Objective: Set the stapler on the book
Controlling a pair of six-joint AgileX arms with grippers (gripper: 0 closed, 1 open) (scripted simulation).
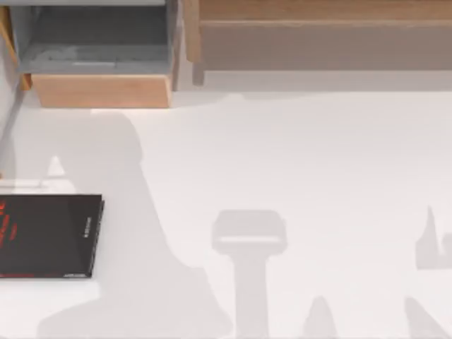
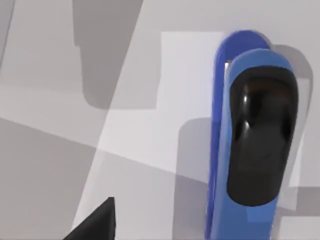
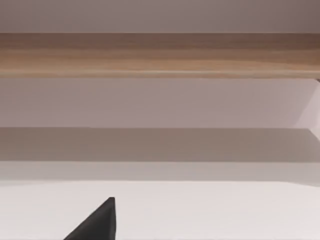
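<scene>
The book (image 1: pixel 46 236) lies flat on the white table at the top view's left edge, black with red cover markings, its left part cut off by the frame. In the left wrist view the stapler (image 2: pixel 250 150) is seen from above: a long bright blue body with a glossy black top, lying on the table. A black tip of my left gripper (image 2: pixel 95 222) shows beside the stapler and apart from it. The right wrist view holds a black tip of my right gripper (image 3: pixel 95 222) above bare table, facing the wooden shelf.
A wooden box with a grey inside (image 1: pixel 99 56) stands at the back left. A long wooden shelf (image 1: pixel 318 35) runs along the back right and faces the right wrist camera (image 3: pixel 160 55). Arm shadows fall across the white table (image 1: pixel 296 162).
</scene>
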